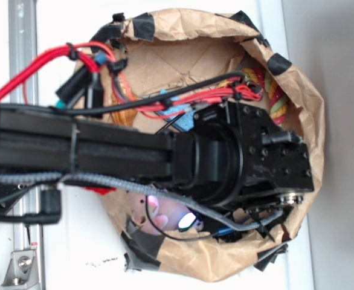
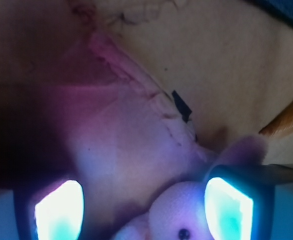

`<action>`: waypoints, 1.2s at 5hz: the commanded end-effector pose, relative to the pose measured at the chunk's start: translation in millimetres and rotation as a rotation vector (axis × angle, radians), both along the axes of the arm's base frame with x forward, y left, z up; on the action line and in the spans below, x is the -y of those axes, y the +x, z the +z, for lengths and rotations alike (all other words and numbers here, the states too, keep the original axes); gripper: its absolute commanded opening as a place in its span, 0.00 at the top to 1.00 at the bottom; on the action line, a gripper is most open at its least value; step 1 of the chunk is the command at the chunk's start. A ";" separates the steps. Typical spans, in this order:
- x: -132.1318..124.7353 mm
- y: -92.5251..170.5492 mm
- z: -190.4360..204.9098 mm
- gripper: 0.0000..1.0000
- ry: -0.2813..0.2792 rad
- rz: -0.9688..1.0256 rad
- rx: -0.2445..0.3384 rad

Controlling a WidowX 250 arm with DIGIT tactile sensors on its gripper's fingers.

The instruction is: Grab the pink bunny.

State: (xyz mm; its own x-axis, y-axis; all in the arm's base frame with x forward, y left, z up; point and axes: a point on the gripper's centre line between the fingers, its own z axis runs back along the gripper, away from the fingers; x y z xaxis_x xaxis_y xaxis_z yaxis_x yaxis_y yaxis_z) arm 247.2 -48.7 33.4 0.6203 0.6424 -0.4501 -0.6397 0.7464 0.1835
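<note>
Claw (image 2: 144, 210) apart round pink bunny (image 2: 174, 212); paper bag (image 1: 298, 90) walls close, arm (image 1: 104, 151) blocks view.

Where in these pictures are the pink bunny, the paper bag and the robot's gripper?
pink bunny (image 2: 179, 212): wrist view, on its pale face.
paper bag (image 1: 304, 96): exterior view, on its crumpled rim.
gripper (image 2: 144, 207): wrist view, midway between the two glowing fingertips.

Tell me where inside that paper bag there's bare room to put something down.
Wrist view: bare brown paper lies beyond the pink bunny, up toward the bag's far wall. It is crowded near the gripper, whose fingers flank the bunny. Overhead, the arm and cables cover most of the bag.
</note>
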 end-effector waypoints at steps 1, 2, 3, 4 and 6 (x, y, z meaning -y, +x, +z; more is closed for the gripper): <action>-13.6 -30.0 -6.0 0.00 -0.022 -0.027 -0.061; -14.5 -46.1 -8.4 1.00 -0.032 -0.025 -0.063; -17.5 -46.4 -6.6 1.00 -0.027 -0.017 -0.028; -23.6 -20.0 3.1 1.00 -0.040 -0.071 0.125; -42.4 34.5 53.3 1.00 0.012 -0.264 0.511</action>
State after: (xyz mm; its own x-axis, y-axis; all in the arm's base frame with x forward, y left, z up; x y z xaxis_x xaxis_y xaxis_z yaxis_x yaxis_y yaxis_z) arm 280.4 -20.8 66.1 0.8935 0.4339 -0.1158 -0.4419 0.8954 -0.0547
